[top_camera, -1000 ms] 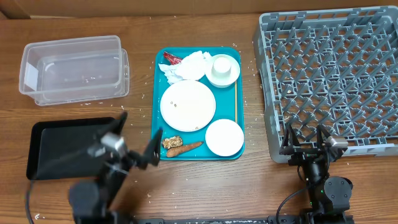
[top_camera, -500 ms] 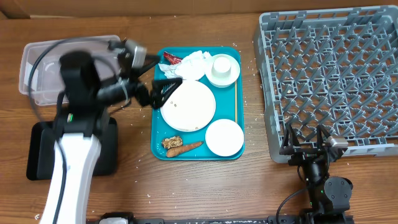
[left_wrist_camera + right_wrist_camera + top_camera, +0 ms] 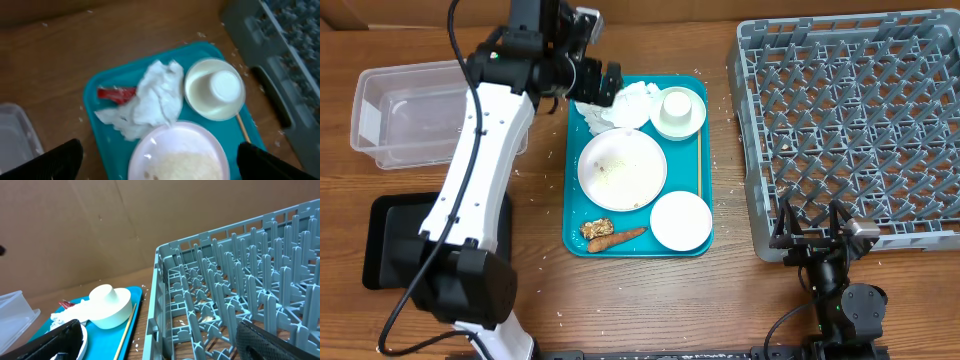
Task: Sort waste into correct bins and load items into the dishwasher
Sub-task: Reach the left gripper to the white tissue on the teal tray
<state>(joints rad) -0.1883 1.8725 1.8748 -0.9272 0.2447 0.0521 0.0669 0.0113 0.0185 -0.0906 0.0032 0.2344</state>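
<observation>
My left gripper (image 3: 598,88) is open and hovers over the far left corner of the teal tray (image 3: 705,240). Its wrist view (image 3: 162,167) shows crumpled napkins (image 3: 155,97), a red wrapper (image 3: 116,94) and the plate (image 3: 175,157) with rice below it. The napkins (image 3: 625,105), the plate (image 3: 622,170), a bowl (image 3: 681,221), a cup upturned in a second bowl (image 3: 678,112), a wooden stick (image 3: 699,160), the carrot (image 3: 628,236) and the brown chunk (image 3: 597,228) lie on the tray. My right gripper (image 3: 815,235) is open and empty at the dish rack's (image 3: 850,120) front edge.
The clear tub (image 3: 435,110) stands at the far left. The black tray (image 3: 390,240) lies in front of it, partly under my left arm. Rice grains are scattered on the wood round the teal tray. The right wrist view (image 3: 165,345) shows the rack's corner (image 3: 165,270).
My left arm has swung from the near left of the table, over the black tray, to the teal tray's far left corner. The right arm has not moved.
</observation>
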